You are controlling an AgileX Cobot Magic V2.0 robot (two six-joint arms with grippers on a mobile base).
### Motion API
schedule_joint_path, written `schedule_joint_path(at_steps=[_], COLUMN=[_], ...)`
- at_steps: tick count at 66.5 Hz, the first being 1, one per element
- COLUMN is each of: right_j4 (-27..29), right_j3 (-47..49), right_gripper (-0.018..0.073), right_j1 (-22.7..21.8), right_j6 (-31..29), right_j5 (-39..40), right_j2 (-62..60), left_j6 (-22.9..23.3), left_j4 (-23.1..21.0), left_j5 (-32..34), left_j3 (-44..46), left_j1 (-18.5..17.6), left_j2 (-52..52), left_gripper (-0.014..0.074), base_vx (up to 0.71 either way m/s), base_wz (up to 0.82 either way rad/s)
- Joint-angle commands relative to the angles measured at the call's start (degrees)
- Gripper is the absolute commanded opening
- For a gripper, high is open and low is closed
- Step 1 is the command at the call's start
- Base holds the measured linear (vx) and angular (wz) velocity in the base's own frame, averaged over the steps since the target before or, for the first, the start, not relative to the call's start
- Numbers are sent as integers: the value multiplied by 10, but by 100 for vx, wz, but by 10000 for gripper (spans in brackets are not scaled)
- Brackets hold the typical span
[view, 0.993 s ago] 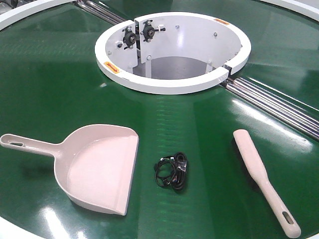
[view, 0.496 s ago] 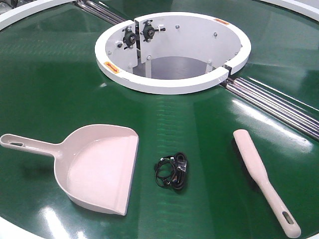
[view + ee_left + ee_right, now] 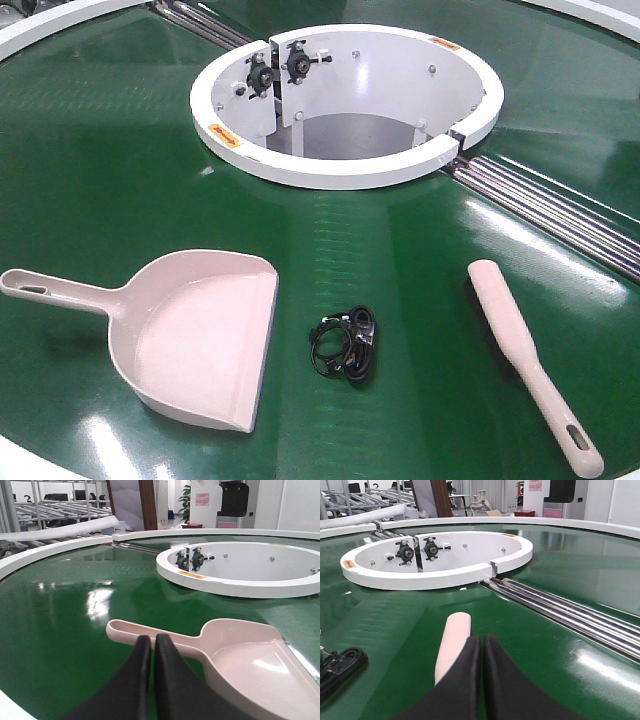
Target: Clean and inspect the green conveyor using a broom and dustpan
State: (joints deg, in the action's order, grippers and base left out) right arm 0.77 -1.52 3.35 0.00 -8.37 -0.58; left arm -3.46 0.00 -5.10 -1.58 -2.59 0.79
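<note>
Both my left gripper and right gripper had jaws pressed together, empty. On the green conveyor, the dustpan lay left of the black cable bundle, handle crosswise before my left; the broom lay right of it, lengthwise ahead of my right.

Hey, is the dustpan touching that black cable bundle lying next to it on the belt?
Apart. The front view shows a strip of bare green conveyor between the dustpan and the black cable bundle.
</note>
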Motion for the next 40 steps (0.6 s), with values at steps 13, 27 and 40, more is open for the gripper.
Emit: schedule_joint_path(at_steps=[13,27,40], right_j4=[0,0,0], right_j3=[-12,-12,-12], right_gripper=[-10,-10,-10], right_j1=[-2,-2,-2], right_j6=[-8,-8,-8], right_j5=[45,45,45], right_j2=[-10,-10,-10], left_j6=[24,20,-10], left_j4=[-37,-36,-35], left_j5=[126,-27,-184], left_j3=[53,236,348], left_j1=[0,0,0], left_j2=[0,-155,-315], left_gripper=[-6,-6,-6], base_vx=[0,0,0], base_wz=[0,0,0])
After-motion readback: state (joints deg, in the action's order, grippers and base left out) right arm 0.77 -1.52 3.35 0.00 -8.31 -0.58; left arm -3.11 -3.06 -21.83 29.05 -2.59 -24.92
